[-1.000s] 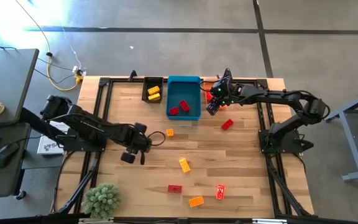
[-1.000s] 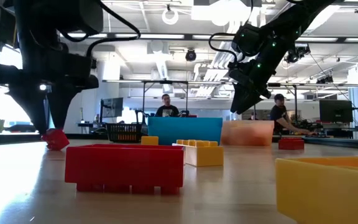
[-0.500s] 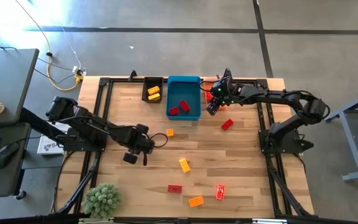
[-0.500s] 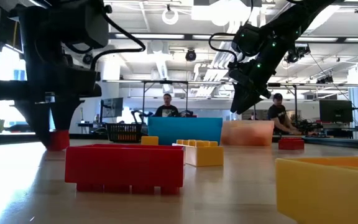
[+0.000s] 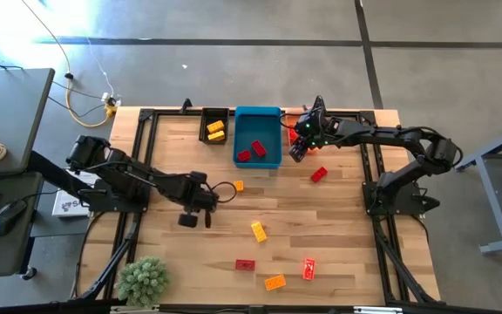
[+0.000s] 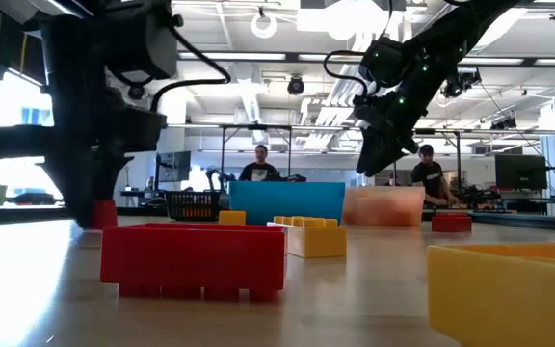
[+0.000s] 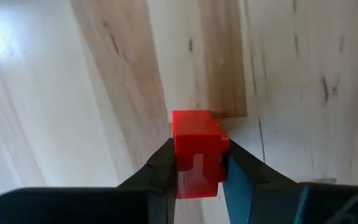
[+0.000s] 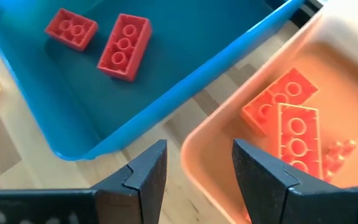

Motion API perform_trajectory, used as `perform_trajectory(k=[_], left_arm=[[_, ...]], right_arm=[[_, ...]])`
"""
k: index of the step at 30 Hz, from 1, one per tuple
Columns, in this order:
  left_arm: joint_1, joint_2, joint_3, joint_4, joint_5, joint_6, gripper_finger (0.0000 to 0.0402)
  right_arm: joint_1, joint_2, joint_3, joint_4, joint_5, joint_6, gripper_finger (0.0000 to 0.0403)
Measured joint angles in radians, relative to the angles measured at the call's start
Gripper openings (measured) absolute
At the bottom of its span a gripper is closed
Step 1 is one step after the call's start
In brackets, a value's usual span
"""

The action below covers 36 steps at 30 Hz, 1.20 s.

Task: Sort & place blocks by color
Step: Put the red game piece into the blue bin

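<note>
Blocks are lying scattered across your wooden surface in the high view: a yellow block near the middle, a small orange block just beside the left pincer, a red block below the right pincer, and a red block, an orange block and another red block along the near edge. Two red blocks are sitting in the blue bin, yellow ones in the black bin. Your right pincer is hovering at the blue bin's right edge.

Low view: a big red block is sitting close, the yellow block behind it; the left pincer is reaching down to the surface at a small red block. The right pincer is hanging above the bins. Two people are showing in the room behind.

Left wrist view: your left pincer is clenching a red block between its fingers, right at the surface.

Right wrist view: your right pincer is standing released and empty, over the gap between the blue bin and the orange bin, which is holding red blocks.
</note>
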State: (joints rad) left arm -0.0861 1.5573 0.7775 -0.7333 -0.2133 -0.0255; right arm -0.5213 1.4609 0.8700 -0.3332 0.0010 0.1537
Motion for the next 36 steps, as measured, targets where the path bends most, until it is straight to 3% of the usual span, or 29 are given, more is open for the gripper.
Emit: perform_trajectory(k=[8,16,25,31,36], left_arm=[[0.043,0.000,0.137,0.000,-0.043,-0.053,0.0069],[0.162,0.000,0.273,0.017,-0.116,-0.145,0.0072],[0.296,0.000,0.285,0.324,-0.087,-0.182,0.0072],[0.389,0.001,0.286,0.426,-0.086,-0.163,0.0072],[0.468,0.034,0.286,0.485,-0.032,-0.147,0.0073]], right_arm=[[-0.002,-0.020,0.023,-0.024,-0.057,-0.049,0.0169],[-0.002,-0.023,0.183,-0.100,-0.062,-0.160,0.0169],[-0.002,-0.023,0.367,-0.279,-0.062,-0.222,0.0169],[0.002,-0.023,0.422,-0.328,-0.069,-0.135,0.0169],[0.029,-0.023,0.413,-0.323,-0.086,0.069,0.0169]])
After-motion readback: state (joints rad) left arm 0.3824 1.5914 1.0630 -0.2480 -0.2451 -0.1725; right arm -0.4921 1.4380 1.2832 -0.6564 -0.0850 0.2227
